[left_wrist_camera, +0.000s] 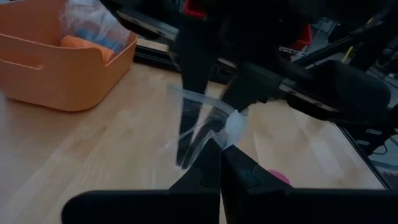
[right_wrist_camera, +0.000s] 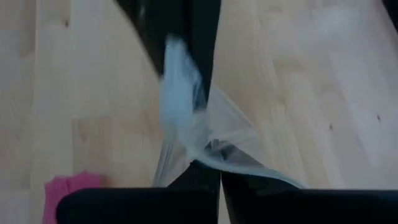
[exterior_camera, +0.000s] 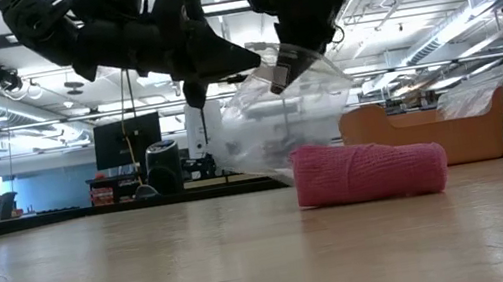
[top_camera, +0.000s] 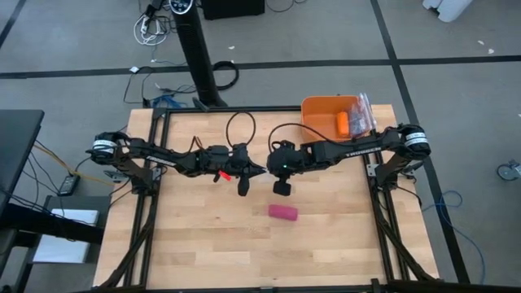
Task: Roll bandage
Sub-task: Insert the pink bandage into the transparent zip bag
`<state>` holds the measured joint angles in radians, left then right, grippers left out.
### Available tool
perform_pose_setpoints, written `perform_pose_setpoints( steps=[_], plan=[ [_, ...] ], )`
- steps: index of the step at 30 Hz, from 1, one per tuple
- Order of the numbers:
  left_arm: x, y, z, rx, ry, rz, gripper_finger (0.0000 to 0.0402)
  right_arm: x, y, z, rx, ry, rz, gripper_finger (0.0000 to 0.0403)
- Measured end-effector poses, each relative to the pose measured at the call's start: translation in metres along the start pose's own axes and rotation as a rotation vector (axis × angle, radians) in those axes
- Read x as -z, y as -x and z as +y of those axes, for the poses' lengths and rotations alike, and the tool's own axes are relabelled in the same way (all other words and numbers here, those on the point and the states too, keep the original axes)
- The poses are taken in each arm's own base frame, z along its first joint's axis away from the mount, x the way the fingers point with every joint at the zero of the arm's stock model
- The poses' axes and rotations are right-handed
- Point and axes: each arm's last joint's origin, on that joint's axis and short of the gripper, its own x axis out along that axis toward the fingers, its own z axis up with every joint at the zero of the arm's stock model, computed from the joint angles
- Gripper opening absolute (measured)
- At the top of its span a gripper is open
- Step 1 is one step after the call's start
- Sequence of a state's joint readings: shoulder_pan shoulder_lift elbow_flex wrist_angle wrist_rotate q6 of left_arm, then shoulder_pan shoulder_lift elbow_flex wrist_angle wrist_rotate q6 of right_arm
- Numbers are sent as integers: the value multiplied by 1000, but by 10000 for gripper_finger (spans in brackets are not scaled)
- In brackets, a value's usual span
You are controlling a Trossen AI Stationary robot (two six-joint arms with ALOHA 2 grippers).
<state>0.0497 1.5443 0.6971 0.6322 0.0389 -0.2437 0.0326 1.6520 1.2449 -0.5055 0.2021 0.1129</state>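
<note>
1. The bandage point(top_camera: 283, 212) is a small pink roll. It lies on its side on the wooden table point(top_camera: 203, 244), at about 5 o'clock from the middle, with nothing touching it.
2. The left gripper point(top_camera: 243, 185) hangs above the table near the middle, at about 11 o'clock from the bandage. Its fingers are pinched on one edge of a clear plastic bag point(exterior_camera: 274, 122).
3. The right gripper point(top_camera: 282, 187) hangs just beside it, at 12 o'clock from the bandage. Its fingers are squeezed on the other edge of the same bag. The bag is stretched between the two grippers, up in the air.
4. The bandage looks soft, squishy and light. Its cloth looks a bit rough, so I think it will not slip much. It could roll away or come loose. A good place to hold it is around the fat middle, squeezing gently.
5. An orange bin point(top_camera: 321, 110) sits at 1 o'clock with a small orange roll point(top_camera: 343, 123) inside.
6. From above, the clear bag is very hard to see. In the right wrist view the bandage is cut off at the edge. I cannot see where its loose end is.
</note>
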Motion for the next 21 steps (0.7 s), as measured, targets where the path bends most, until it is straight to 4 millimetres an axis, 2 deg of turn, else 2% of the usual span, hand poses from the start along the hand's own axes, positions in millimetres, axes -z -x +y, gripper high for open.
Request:
perform_pose_setpoints(
  steps=[5,12,15,18,21],
  plan=[
    [0,0,-2,-5,-6,-4,0,0,2,1,-34,-13,8,68],
    [0,0,-2,-9,-7,-4,0,2,3,2,-104,-23,28,193],
    [0,0,-1,-16,-11,-5,0,3,3,4,-140,-20,48,231],
    [0,0,-1,-21,-16,-5,0,4,8,7,-161,-9,53,242],
    [0,0,-1,-22,-16,-7,0,3,9,12,-161,36,30,222]
  ],
)
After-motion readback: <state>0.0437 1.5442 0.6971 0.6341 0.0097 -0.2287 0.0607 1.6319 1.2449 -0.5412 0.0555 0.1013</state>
